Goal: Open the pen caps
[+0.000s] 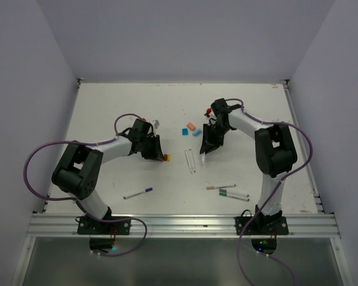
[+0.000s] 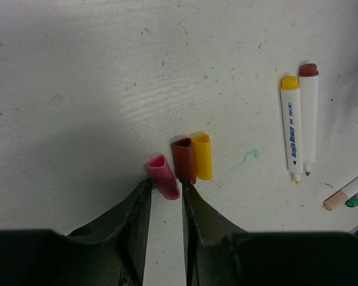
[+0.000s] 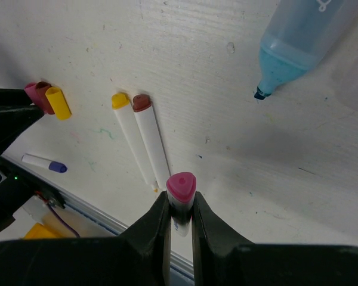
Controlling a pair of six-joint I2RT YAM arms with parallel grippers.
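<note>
White table [image 1: 107, 113], grey walls, quick update. Near left, the purple-capped pen [image 1: 138, 193] isn't opened yet. My left gripper [image 2: 166, 192] has its tips at the pink cap [image 2: 160, 171]; pinching or let go, can't tell. The dark red cap [image 2: 183, 159] and yellow cap [image 2: 202, 156] lie just right of it, all three off. Two white pens [image 2: 292, 128] lie bare mid-table. My right gripper [image 3: 180, 205] is clamped on the pink pen [image 3: 181, 186]. Near right, a few capped pens [image 1: 230, 192] are left to do, I reckon.

white table [image 1: 119, 101]: loose caps [image 2: 202, 156], two uncapped pens [image 2: 291, 128]
</note>
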